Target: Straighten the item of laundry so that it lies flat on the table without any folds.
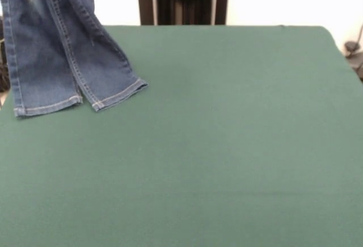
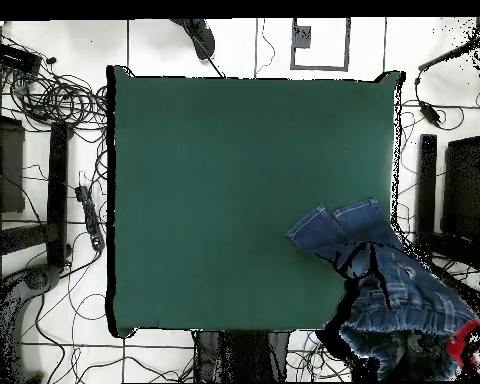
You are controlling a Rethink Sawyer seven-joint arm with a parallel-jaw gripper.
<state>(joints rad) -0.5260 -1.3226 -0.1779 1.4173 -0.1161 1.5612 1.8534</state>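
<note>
The dark blue jeans [image 1: 57,49] hang down from above the front view's top left corner. Their two leg cuffs [image 1: 116,95] rest on the green table [image 1: 227,145] near its far left corner. In the overhead view the jeans [image 2: 404,290] sit at the table's [image 2: 234,180] lower right corner, cuffs on the felt and the gathered waistband [image 2: 399,345] raised past the edge. A red part of the arm [image 2: 470,344] shows beside the waistband. The gripper itself is lost among the denim, and the front view does not show it.
The robot's pedestal [image 1: 182,0] stands behind the table's far edge. Cables [image 2: 54,100] lie on the floor along one side of the table, and black equipment [image 2: 464,190] stands along the other. The rest of the green top is bare felt.
</note>
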